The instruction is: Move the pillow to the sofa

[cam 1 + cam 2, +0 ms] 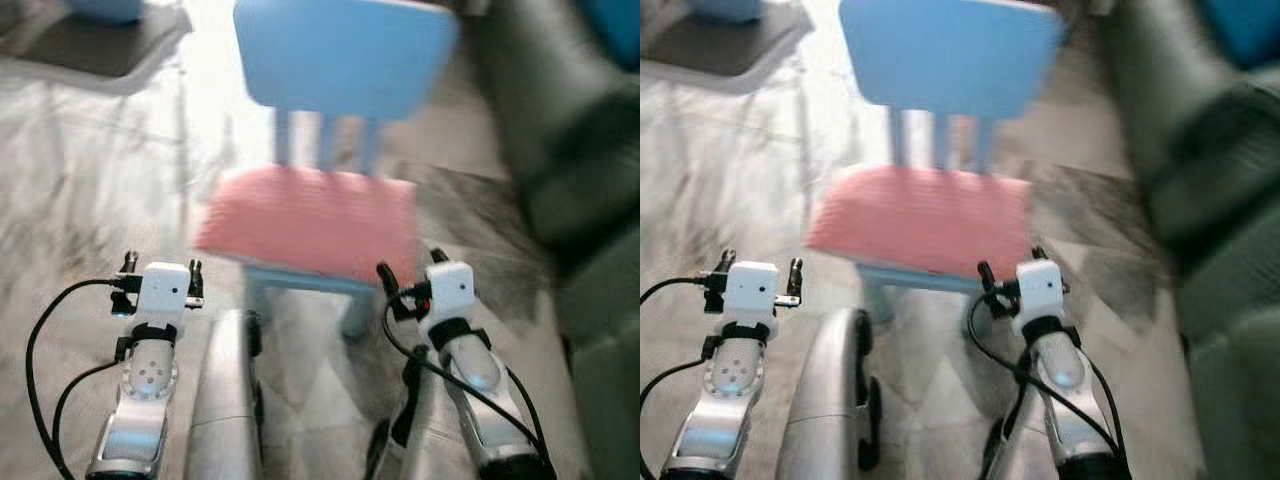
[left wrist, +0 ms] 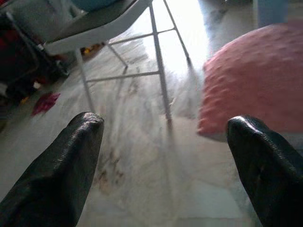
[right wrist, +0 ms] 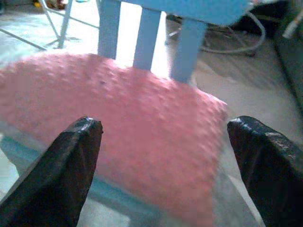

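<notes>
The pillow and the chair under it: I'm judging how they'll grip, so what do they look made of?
The pillow looks like soft pink fabric with a dotted, bumpy knit or plush surface, matte; its edge bulges like stuffing. The chair looks like smooth light-blue moulded plastic or painted wood; blur leaves that open. Both the left gripper and the right gripper are open short of the pillow.

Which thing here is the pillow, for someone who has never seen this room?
Find the light blue chair standing on the marble floor, left of the dark sofa. The pillow lies flat on its seat: the pink, bumpy-textured cushion there.
</notes>
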{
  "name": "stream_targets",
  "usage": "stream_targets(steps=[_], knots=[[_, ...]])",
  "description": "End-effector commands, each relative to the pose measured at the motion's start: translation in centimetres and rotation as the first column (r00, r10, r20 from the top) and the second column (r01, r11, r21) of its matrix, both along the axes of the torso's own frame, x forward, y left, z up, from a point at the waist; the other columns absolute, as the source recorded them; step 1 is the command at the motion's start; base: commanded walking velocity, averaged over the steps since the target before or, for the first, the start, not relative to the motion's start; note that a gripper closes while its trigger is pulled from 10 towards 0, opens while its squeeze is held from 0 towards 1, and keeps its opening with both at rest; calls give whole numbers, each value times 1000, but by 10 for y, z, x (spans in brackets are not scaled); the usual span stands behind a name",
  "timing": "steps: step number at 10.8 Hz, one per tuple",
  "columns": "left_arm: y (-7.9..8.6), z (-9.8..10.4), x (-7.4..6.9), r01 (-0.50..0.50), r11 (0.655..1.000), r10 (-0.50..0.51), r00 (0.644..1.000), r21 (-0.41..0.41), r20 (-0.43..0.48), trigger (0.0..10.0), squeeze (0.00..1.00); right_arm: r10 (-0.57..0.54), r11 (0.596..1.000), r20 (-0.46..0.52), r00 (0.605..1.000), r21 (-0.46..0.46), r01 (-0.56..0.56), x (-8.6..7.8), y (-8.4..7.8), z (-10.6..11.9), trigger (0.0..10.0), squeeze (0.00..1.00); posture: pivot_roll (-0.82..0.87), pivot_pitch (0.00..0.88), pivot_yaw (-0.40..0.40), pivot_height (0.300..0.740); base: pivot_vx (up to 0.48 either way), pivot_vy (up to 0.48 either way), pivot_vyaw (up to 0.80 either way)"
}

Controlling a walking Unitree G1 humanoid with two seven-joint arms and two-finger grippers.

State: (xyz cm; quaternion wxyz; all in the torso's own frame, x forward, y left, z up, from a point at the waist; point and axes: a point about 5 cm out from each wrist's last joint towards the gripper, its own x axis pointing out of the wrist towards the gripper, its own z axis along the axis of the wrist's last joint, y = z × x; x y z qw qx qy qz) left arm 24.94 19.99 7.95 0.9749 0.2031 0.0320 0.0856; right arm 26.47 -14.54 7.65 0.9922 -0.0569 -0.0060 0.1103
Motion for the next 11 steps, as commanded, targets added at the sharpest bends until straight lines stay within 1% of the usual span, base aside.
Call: stream_targets(steps=[1, 4, 11], knots=[[0, -4, -1, -1, 1000, 0, 1000, -3, -23, 10000, 0, -13, 1000, -24, 1000, 5, 13, -4, -6, -6, 10000, 0, 2, 187, -38, 501, 0, 0, 0], [-2, -3, 0, 21, 999, -22, 999, -24, -25, 10000, 0, -12, 1000, -22, 1000, 3, 12, -2, -6, -5, 10000, 0, 0, 188, -39, 501, 0, 0, 0], [-6, -4, 0, 35, 999, -36, 999, -35, -32, 10000, 0, 13, 1000, -18, 1000, 1, -13, -3, -3, -5, 10000, 0, -2, 190, -40, 501, 355, 0, 0]])
